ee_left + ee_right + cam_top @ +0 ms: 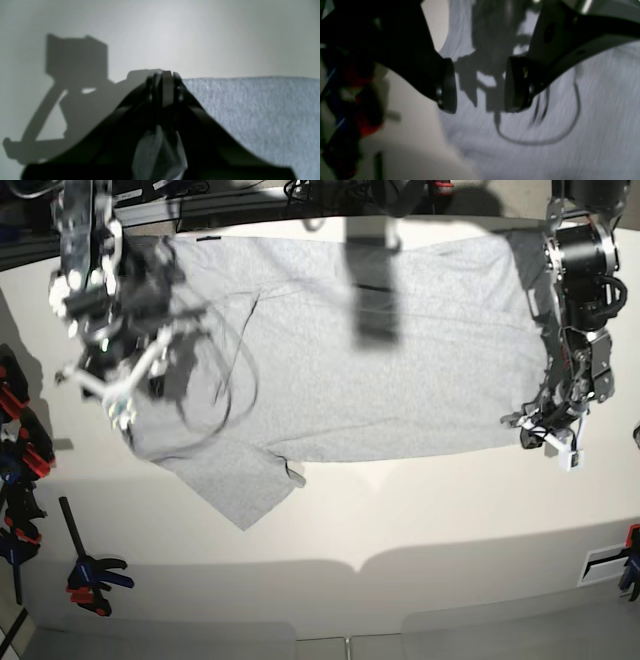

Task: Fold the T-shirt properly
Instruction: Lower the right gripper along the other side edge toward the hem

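The light grey T-shirt [380,370] lies spread flat on the white table [400,520], plain side up, with one sleeve [240,490] pointing toward the front. My left gripper [541,437] is at the shirt's front right corner. In the left wrist view the left gripper [166,87] is shut, with a bunch of grey T-shirt cloth [160,152] pinched between its fingers. My right gripper [118,396] hovers over the shirt's left edge near the sleeve. The right wrist view shows the right gripper [481,87] open above the T-shirt [570,112], with nothing between its pads.
Red and blue clamps [20,445] line the table's left edge, and another clamp [92,575] lies at the front left. A thin dark cable loop [225,390] hangs over the shirt beside the right arm. An overhead shadow [375,290] crosses the shirt's middle.
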